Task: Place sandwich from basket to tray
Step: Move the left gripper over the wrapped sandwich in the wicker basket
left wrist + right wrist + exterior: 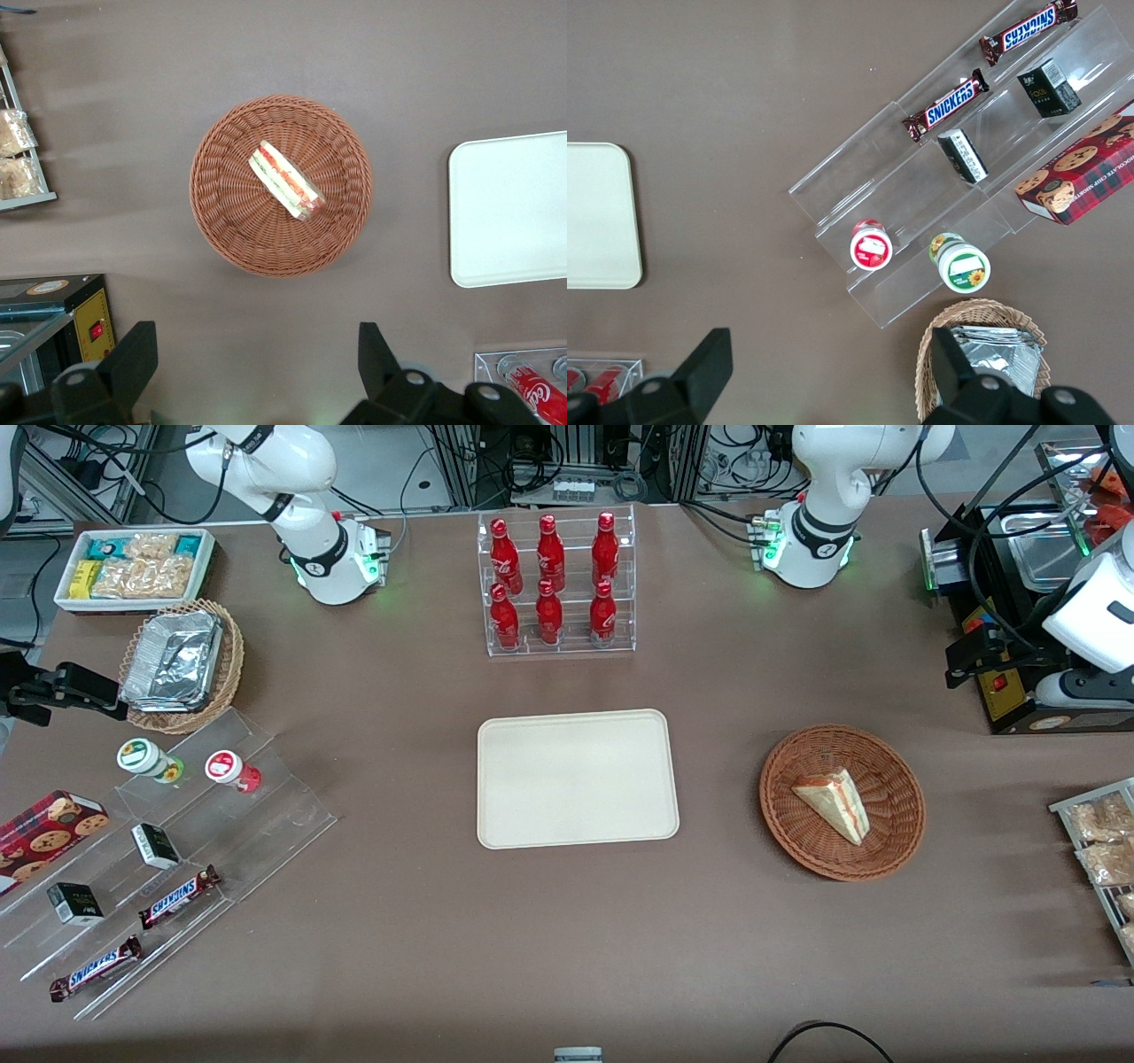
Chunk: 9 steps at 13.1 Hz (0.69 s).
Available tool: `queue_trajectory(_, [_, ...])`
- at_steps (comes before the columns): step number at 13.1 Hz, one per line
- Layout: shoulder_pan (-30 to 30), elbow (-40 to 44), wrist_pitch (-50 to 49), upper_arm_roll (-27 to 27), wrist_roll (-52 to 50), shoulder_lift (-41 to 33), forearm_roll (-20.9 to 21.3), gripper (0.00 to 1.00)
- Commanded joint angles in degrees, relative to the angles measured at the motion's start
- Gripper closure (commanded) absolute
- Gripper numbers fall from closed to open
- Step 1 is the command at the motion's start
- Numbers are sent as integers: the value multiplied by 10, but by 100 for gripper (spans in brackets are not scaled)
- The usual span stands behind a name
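I see the sandwich (285,181) lying on its side in the basket (221,221), which sits on the table (532,939) toward the working arm's end, well apart from the bare tray (576,778). My pincer (257,367) hangs high above the table beside the basket, jaws spread wide and holding nothing. I'd centre it over the wedge, turn the wrist so the fingers close across the flat bread faces, descend gently inside the rim, and squeeze lightly to avoid crushing it

Six cola bottles (549,584); two Snickers bars (177,896) (one sandwich (833,804)).
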Motion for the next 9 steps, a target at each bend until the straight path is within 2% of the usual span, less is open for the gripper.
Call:
queue_trajectory(1, [6,-8,4,-4,11,-11,-1,0])
queue_trajectory(6, [4,-24,39,-3,-3,33,3,0])
queue_trajectory(9, [3,-98,131,-2,-32,45,2,0])
